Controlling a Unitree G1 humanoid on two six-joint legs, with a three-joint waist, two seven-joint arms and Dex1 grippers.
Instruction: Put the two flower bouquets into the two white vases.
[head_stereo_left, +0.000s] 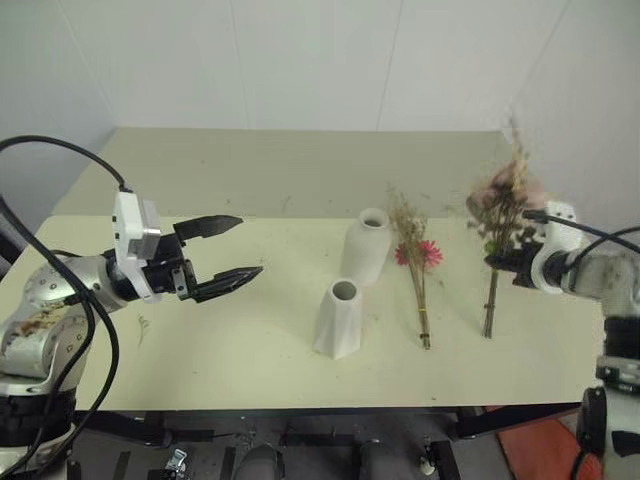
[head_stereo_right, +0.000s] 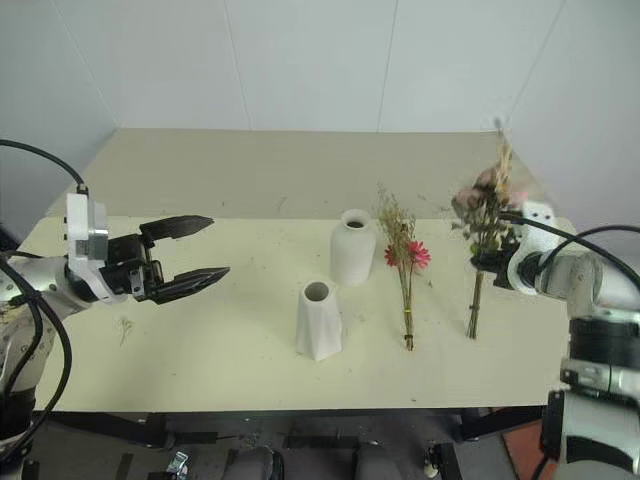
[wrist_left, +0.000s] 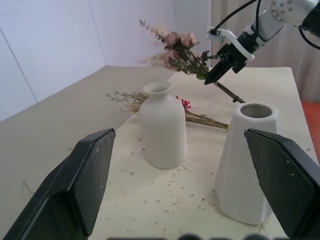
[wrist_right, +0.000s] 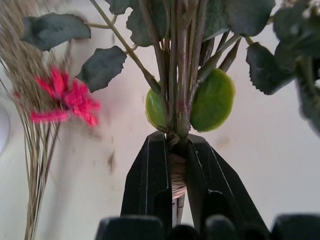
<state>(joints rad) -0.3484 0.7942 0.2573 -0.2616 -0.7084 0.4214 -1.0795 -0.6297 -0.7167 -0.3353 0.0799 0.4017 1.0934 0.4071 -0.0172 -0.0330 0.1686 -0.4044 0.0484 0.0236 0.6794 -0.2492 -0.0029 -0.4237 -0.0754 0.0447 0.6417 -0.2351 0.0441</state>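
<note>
- Right wrist view: right gripper (wrist_right: 176, 170) clamped on the twine-tied stems of the fuller bouquet (head_stereo_left: 503, 215), lifted off the table (head_stereo_left: 250, 350) at its right side.
- Slim bouquet (head_stereo_left: 415, 265) lies flat just right of the bottle vase (head_stereo_left: 366, 247); faceted vase (head_stereo_left: 339, 320) in front of it.
- Left gripper (head_stereo_left: 222, 257) spread, empty, hovering left of the vases.
- Step: carrying the first bouquet. Next likely needs stems tipped down, lined up over a vase mouth.

No text, label, brand, number or sign can be read anywhere in these views.
</note>
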